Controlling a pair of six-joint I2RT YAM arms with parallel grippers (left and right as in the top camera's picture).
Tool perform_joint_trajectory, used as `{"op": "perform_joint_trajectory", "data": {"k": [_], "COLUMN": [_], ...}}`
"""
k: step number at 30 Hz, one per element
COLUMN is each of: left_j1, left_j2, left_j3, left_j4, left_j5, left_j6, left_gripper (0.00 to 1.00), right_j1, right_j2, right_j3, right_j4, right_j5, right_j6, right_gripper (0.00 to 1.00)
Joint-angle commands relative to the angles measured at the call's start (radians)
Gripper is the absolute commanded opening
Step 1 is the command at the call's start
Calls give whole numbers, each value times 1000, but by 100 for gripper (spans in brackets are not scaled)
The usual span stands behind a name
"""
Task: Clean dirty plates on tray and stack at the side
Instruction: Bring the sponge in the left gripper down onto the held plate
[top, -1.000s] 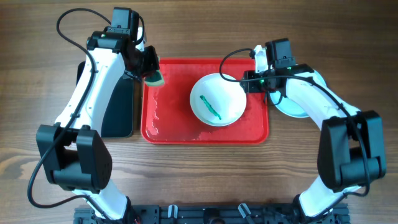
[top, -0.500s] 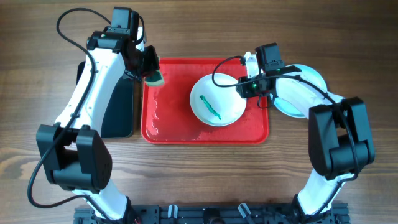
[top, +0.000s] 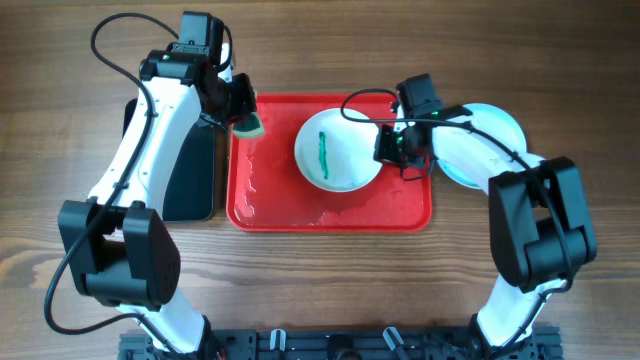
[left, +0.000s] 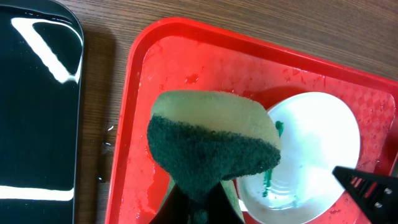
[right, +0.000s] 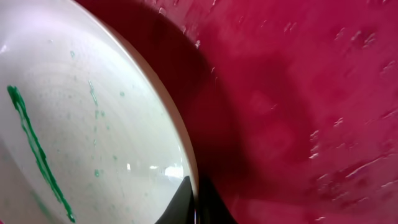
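Note:
A white plate (top: 337, 152) with a green streak lies on the wet red tray (top: 270, 200). My right gripper (top: 388, 148) is shut on the plate's right rim; the right wrist view shows the rim (right: 186, 155) pinched between the fingers (right: 194, 202), the plate tilted above the tray (right: 298, 93). My left gripper (top: 240, 112) is shut on a yellow-and-green sponge (top: 250, 124), held over the tray's far left corner; the left wrist view shows the sponge (left: 211, 140) above the tray (left: 134, 93), beside the plate (left: 317, 149). A pale aqua plate stack (top: 490, 140) sits on the table right of the tray.
A narrow black tray (top: 190, 170) lies left of the red tray, also in the left wrist view (left: 37, 106). Water drops cover the red tray's floor. Wood table surrounds both trays.
My right gripper moved down to the white plate's rim and closed on it. The plate shifted left and turned. The left arm stayed still.

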Motion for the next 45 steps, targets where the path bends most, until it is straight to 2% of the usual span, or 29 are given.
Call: {"op": "perform_joint_trajectory", "data": {"k": [1,4,7,10,13,16,20,36,45], "left_j1": [-4,-10,-28,-45,-60,-72,-82,-171,-222], "left_j2": [5,10,25,44,59,69,70,122,150], "left_j3": [-5,-5,-5,-5,-5,-5,-5,-71,-167], "left_j4": [6,7,6,7,7,11,17,84,261], "left_j5": [-6,-6,-6,-6,-6,-6,-6,-8,-70], "left_j6": [-16,-16,-16,-16,-16,-16,-16,-34,-64], "left_gripper": [4,4,4,4,4,4,4,4,4], "right_j1": [72,87,85,85,85,82,83,82,82], "right_j2": [24,24,24,24,24,24,24,26,26], "right_j3": [-8,-8,-8,-8,-8,-8,-8,-15,-15], "right_j4": [-2,11,25,61,91,115,114,84,81], "right_j5": [13,13,13,13,13,33,32,66,65], "right_j6": [108,106,99,10,-53,-90,-100,64,54], "right_gripper": [4,6,20,27,28,25,5,4,4]}}
